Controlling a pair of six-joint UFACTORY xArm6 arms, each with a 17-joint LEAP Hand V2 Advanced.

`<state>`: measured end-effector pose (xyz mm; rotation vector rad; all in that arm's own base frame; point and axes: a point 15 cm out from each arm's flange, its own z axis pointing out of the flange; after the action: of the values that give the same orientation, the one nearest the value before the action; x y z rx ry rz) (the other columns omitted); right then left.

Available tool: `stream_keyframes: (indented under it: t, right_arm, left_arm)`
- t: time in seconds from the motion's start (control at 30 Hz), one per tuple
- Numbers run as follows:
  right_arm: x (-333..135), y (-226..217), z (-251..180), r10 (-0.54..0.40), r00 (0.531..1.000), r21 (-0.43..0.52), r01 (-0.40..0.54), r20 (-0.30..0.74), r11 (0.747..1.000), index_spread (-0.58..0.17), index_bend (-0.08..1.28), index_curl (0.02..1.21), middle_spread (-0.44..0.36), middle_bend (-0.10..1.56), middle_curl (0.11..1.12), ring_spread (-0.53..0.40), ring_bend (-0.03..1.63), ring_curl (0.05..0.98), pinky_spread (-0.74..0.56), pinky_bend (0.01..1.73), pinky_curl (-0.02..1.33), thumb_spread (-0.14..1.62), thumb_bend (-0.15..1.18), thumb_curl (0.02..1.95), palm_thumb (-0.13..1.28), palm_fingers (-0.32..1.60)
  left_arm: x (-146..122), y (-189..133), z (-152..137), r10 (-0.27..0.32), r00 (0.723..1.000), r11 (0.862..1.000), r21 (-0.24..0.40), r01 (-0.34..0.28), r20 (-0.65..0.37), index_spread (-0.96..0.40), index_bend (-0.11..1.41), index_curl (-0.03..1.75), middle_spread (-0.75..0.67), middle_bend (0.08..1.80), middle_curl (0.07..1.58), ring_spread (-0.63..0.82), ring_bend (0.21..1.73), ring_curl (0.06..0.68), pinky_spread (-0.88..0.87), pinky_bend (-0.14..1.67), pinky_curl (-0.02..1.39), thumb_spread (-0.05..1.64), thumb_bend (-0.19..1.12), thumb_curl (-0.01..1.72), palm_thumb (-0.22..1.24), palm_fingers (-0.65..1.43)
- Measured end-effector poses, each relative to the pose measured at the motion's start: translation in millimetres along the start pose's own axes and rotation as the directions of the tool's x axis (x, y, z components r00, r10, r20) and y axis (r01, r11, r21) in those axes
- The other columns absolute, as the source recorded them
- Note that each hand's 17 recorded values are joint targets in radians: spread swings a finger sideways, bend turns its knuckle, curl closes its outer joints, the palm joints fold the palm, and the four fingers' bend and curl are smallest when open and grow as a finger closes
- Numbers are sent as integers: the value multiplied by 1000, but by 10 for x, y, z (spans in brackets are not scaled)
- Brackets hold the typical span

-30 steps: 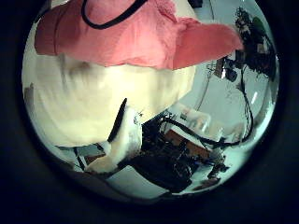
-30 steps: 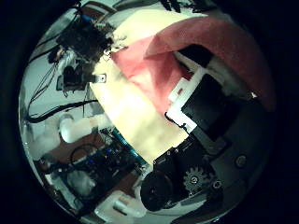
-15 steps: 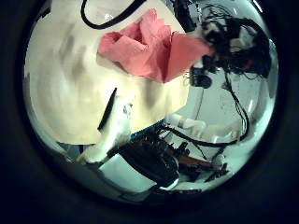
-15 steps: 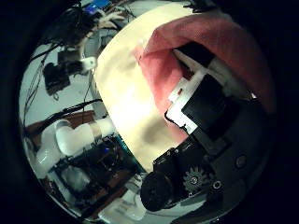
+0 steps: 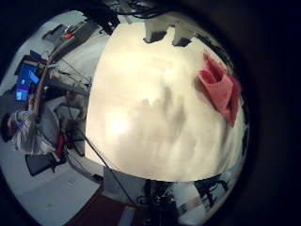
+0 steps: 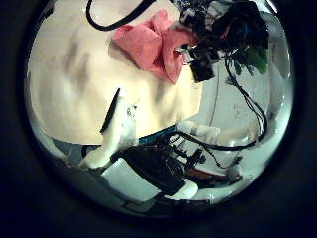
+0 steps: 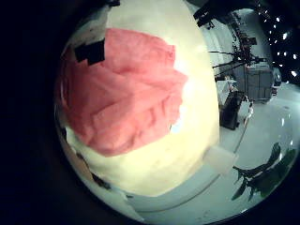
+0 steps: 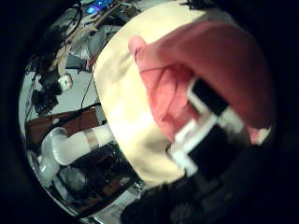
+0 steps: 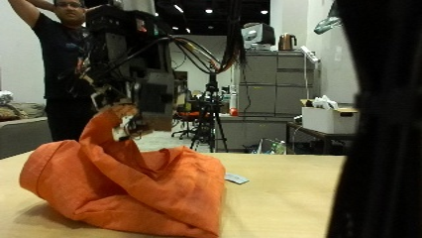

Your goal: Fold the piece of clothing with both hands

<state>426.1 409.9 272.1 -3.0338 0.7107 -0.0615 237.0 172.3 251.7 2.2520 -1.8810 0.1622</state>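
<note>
Cloth (image 9: 132, 188) sits in a rumpled orange heap on the table (image 9: 323, 198), with one peak pulled up above the rest. A hand (image 9: 139, 99) has that peak, fingers curled into the fabric. I take it for the right hand (image 8: 210, 126), since both its palm views are full of cloth. The left hand (image 6: 117, 134) is well away from the cloth, over bare table. The finger I can see is straight and holds nothing.

Handling: it looks light and limp. The peak drapes straight off the grip, so nothing will keep its shape once let go. It should slide easily on the smooth wood, and a one-sided pull will likely drag the whole heap.

Where to grab: I want an edge or corner, not the bunched middle. I can pick out a hem at the left end of this heap in the outside view. My call is the left takes the outer edge of the cloth opposite the raised peak.
</note>
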Motion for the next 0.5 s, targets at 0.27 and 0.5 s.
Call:
stream_keyframes:
  t: [0.27, 0.5]
  right_arm:
    - [46, 90, -709, -52, 999, 107, 53, -15, 993, -429, 185, 463, 28, 382, 527, 29, 740, 424, 176, 829, 562, 1142, -24, 539, 805, -136]
    - [437, 723, -1701, 49, 998, 201, -39, -46, 979, -430, 185, 398, 26, 279, 440, 149, 571, 333, 365, 684, 463, 1156, -3, 541, 851, -13]
  left_arm:
    - [142, 56, -65, 6, 1000, 1000, 10, -6, 8, 14, 160, 302, 151, 197, 347, 428, 437, 218, 477, 231, 314, 1296, -11, 358, 511, 129]
    - [414, 92, -197, 28, 999, 999, 20, -29, 24, 12, 163, 304, 147, 196, 348, 425, 436, 216, 475, 227, 314, 1292, -11, 363, 512, 141]
